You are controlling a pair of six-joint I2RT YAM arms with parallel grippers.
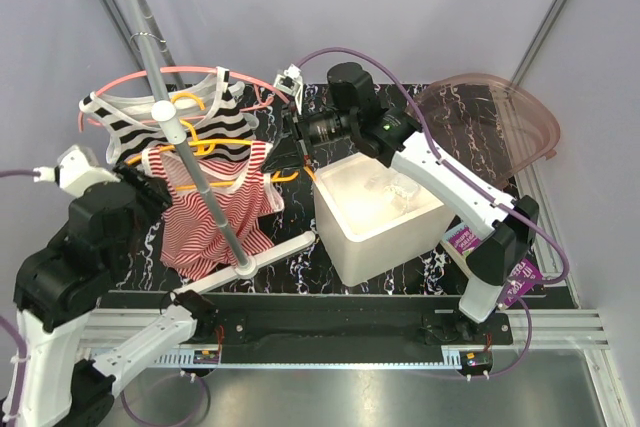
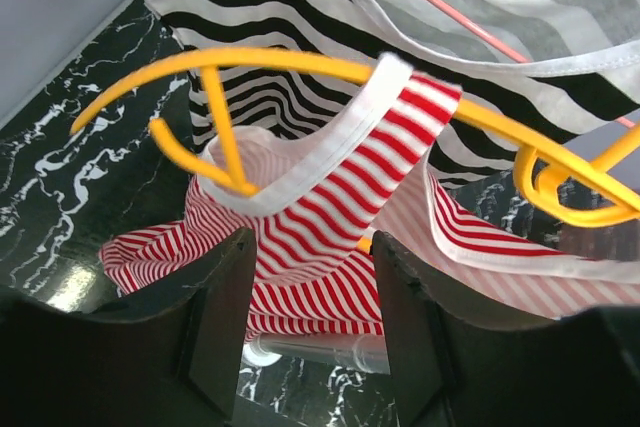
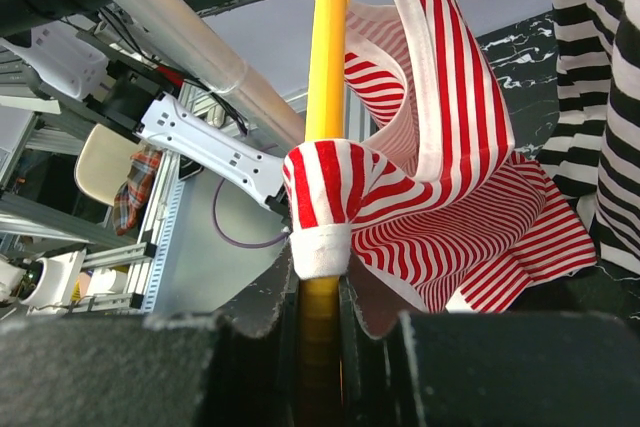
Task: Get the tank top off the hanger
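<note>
Two right fingers (image 3: 235, 352) clamp the yellow hanger (image 3: 326, 97); red tank top (image 3: 455, 197) drapes it.

The tank top (image 1: 215, 217) wears thin red-and-white stripes with white trim, on a yellow hanger (image 2: 300, 62). The other top (image 1: 228, 127) has bolder black-and-white stripes on a pink hanger (image 1: 185, 69); the table (image 1: 300, 273) is black, veined white.

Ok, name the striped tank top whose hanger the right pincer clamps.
The red-and-white tank top, on the yellow hanger in the right pincer; the black-and-white top hangs on the pink hanger.
</note>
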